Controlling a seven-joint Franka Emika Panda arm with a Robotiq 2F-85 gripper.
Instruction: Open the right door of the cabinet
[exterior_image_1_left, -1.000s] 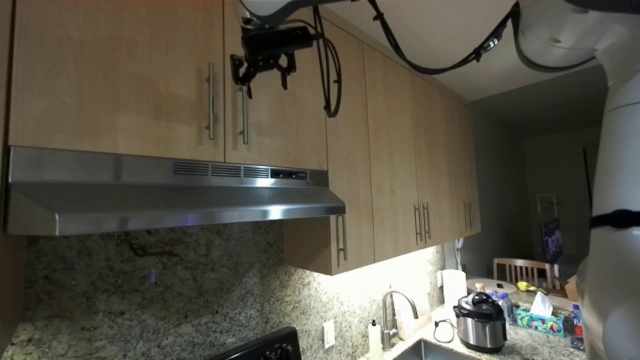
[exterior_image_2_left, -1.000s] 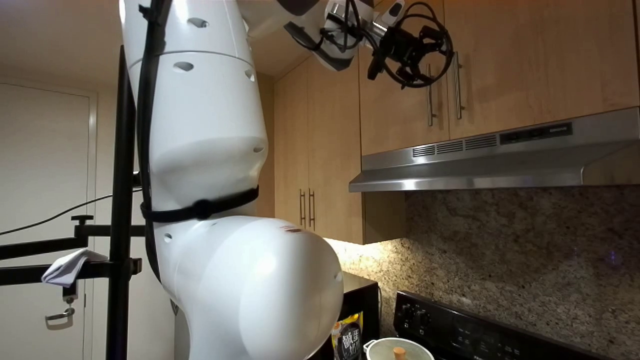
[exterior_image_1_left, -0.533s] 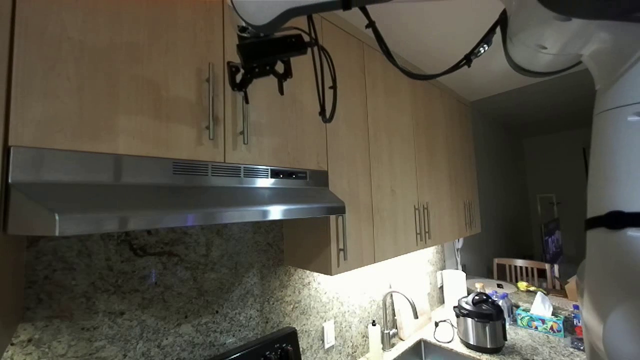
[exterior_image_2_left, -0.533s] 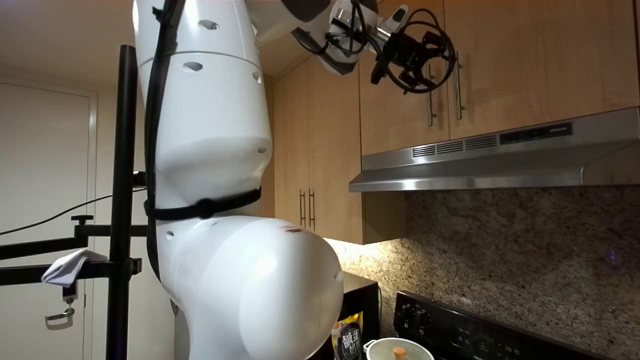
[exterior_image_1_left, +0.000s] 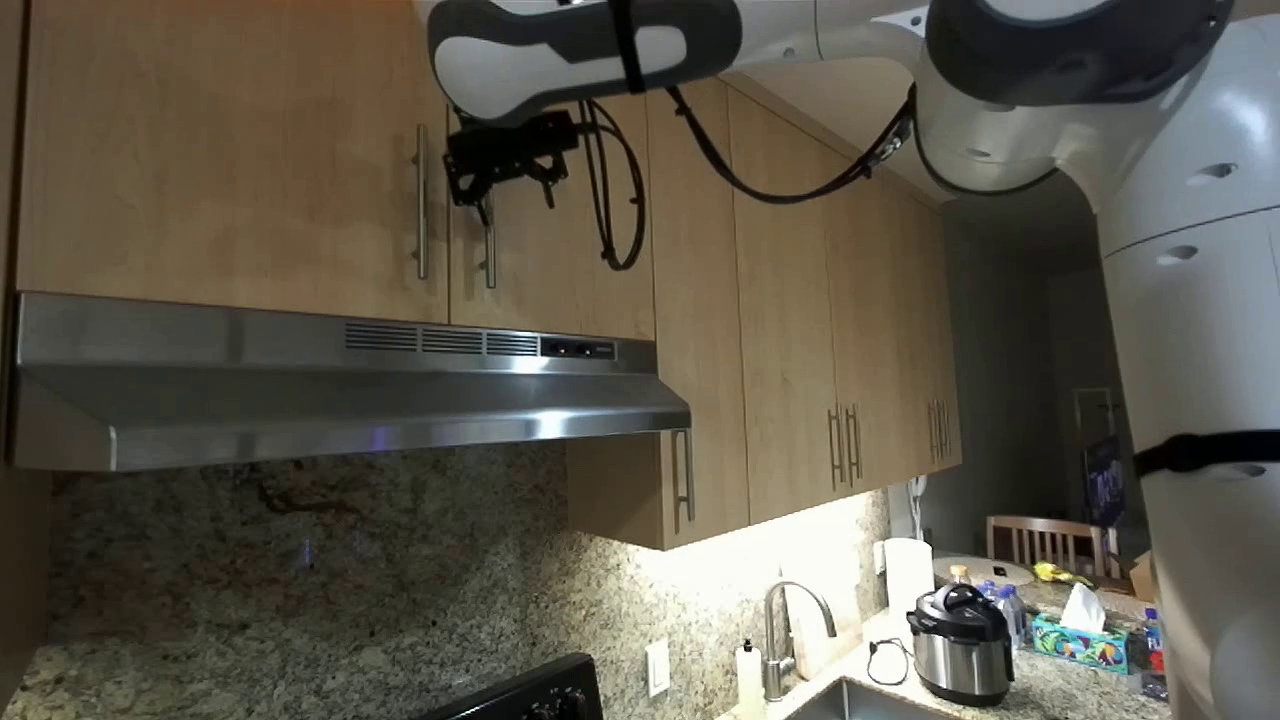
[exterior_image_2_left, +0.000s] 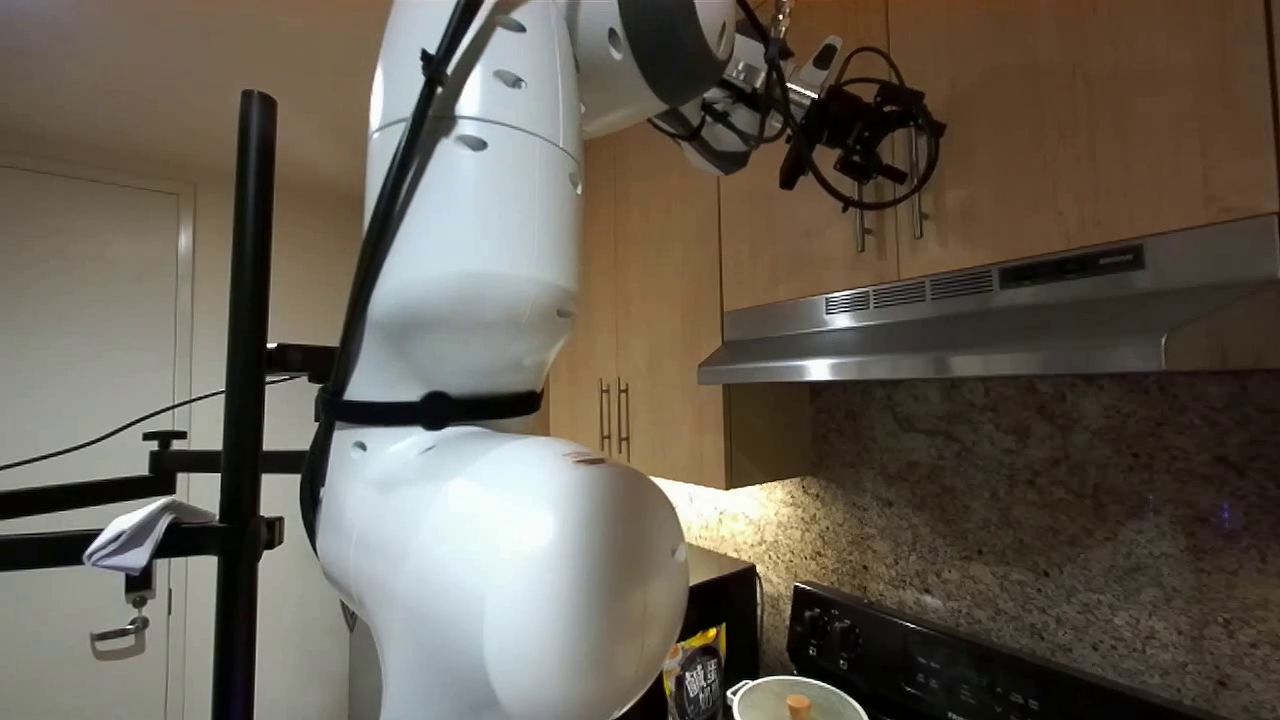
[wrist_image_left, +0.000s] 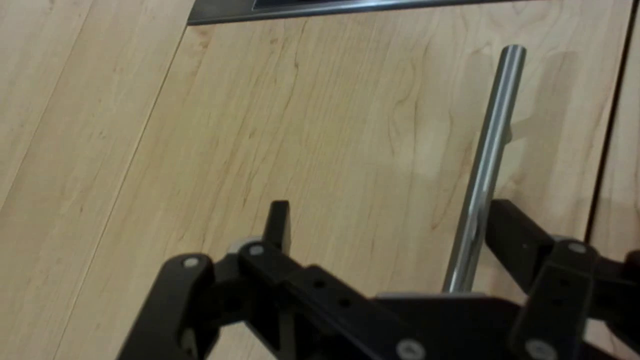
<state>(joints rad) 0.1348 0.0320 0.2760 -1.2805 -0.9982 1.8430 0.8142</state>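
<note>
The right door (exterior_image_1_left: 575, 285) of the cabinet is a flat light-wood panel and stands flush, also in the wrist view (wrist_image_left: 320, 125). Its vertical silver bar handle (wrist_image_left: 495, 120) runs down near the door's left edge; the wrist picture is upside down, so it appears at right there. My black gripper (wrist_image_left: 387, 215) is open in front of the panel. The handle passes between its two fingers, right beside one finger (wrist_image_left: 515, 240); whether they touch I cannot tell. In both exterior views the gripper (exterior_image_1_left: 518, 208) covers the handle's upper part (exterior_image_1_left: 490, 260).
The twin left door (exterior_image_1_left: 230, 150) with its own handle (exterior_image_1_left: 422, 200) adjoins. Below both doors a steel range hood (exterior_image_1_left: 350, 385) juts out. Taller wood cabinets (exterior_image_1_left: 780, 300) continue along the wall. A black cable (exterior_image_1_left: 640, 190) hangs in a loop beside the gripper.
My gripper has moved level toward the right door's handle, moving a little toward the left door in an exterior view. The arm has swung with it. The doors look unmoved.
</note>
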